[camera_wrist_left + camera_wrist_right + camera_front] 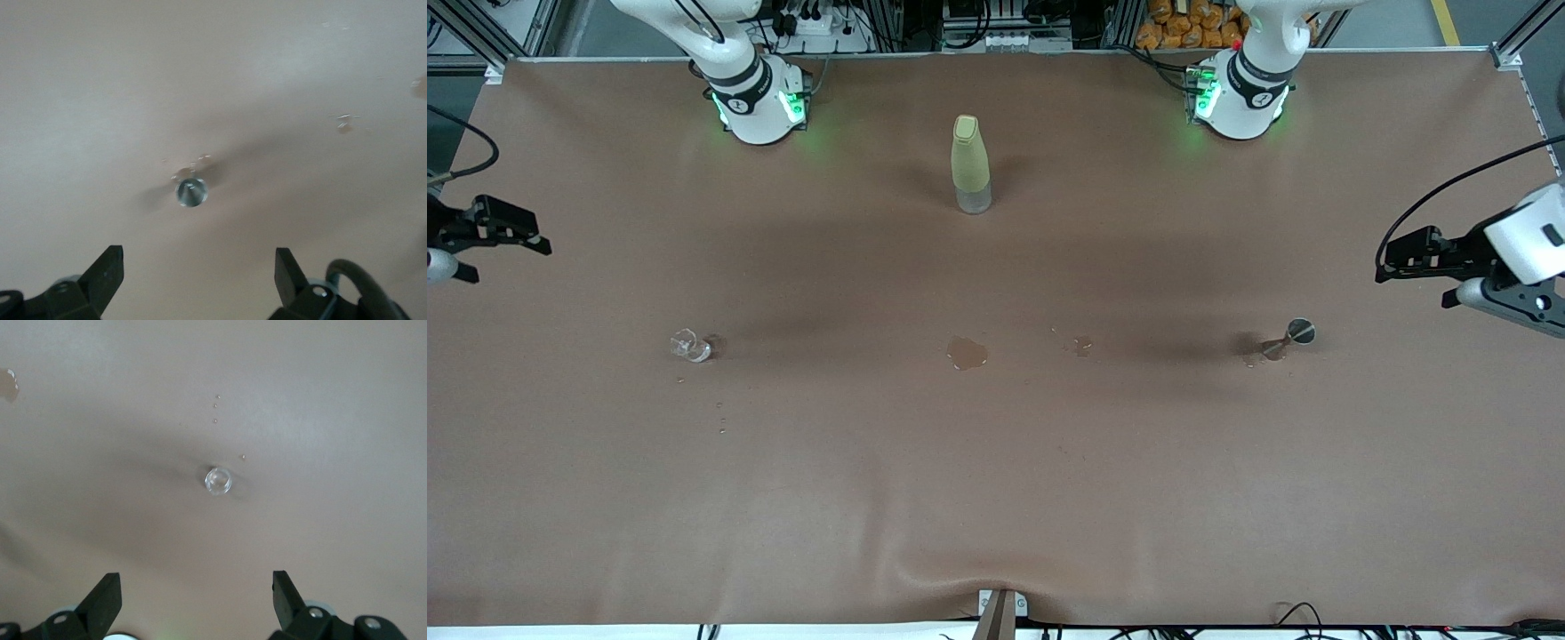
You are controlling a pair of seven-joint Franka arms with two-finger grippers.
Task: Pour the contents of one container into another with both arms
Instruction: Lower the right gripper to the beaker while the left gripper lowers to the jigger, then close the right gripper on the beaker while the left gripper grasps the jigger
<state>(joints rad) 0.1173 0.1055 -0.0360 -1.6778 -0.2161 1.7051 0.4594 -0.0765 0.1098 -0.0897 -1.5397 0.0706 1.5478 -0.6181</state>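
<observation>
Nothing is being held yet, so by the look of it the pour is barely beginning. The left gripper is hanging at the left arm's end of the table with its fingers spread wide and empty, the small metal measuring cup on the brown table lying in its wrist camera's sight. The right gripper is hanging at the right arm's end, likewise wide apart and empty, looking at the small clear glass — seen round and open-mouthed in its wrist view. A tall yellow-green bottle is standing upright between the two bases, untouched. Wet patches are showing — a puddle midway between the two small vessels, plus droplets near each. Grasping, lifting and tipping are all still waiting.
</observation>
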